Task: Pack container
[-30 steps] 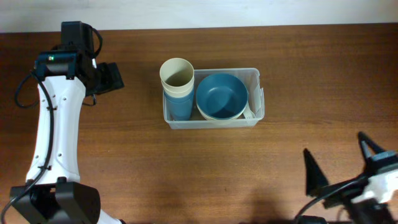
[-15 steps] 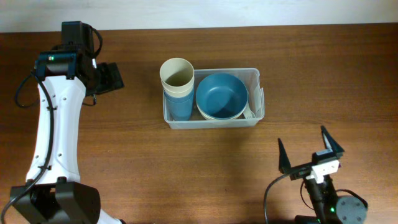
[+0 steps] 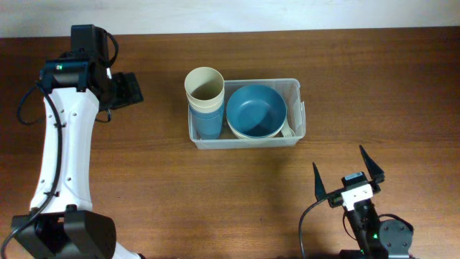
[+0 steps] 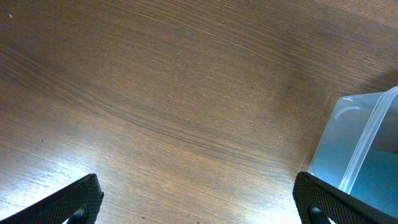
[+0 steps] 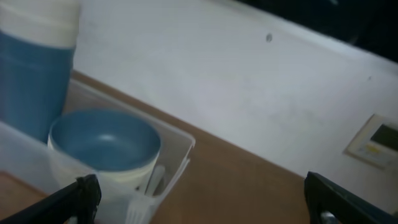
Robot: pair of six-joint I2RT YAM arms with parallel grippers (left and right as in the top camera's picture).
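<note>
Container [image 3: 244, 142], clear rounded plastic, round bowls [image 3: 255, 108] inside; left pincer [image 4: 199, 204] and right pincer [image 3: 343, 173] spread.

White-shelled left arm [image 3: 61, 144] ends in a black tool [image 3: 133, 90].

Robotics lab bench in a plain indoor room: a white robot arm [image 3: 65, 144] trailing black cables [image 3: 19, 108] stands at a dark wooden table [image 3: 374, 86], backed by a white painted wall [image 5: 217, 81] that carries a small wall panel [image 5: 375, 142].
</note>
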